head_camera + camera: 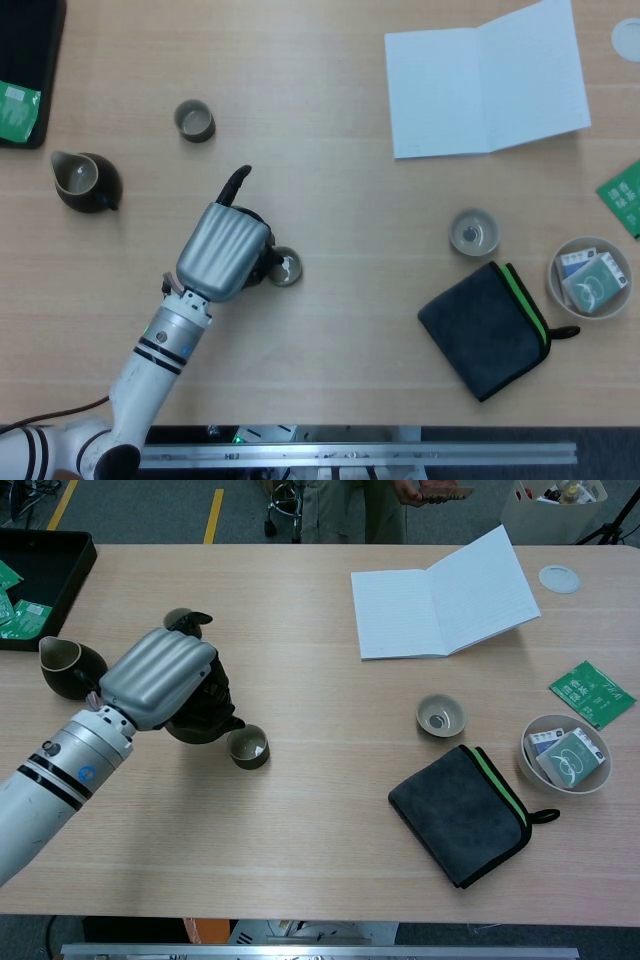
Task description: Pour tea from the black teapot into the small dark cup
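Observation:
My left hand (223,251) (160,678) grips the black teapot (205,713), which is tilted with its spout over the small dark cup (284,267) (247,747). The hand covers most of the pot in the head view; only its dark edge (259,258) and the handle tip (236,182) show. The cup stands upright on the table just right of the pot. My right hand is in neither view.
A dark pitcher (85,181) and another small cup (194,120) stand at the far left. A pale cup (473,232), a folded dark cloth (486,328), a bowl of packets (592,277) and an open notebook (486,80) lie to the right. A black tray (45,570) sits far left.

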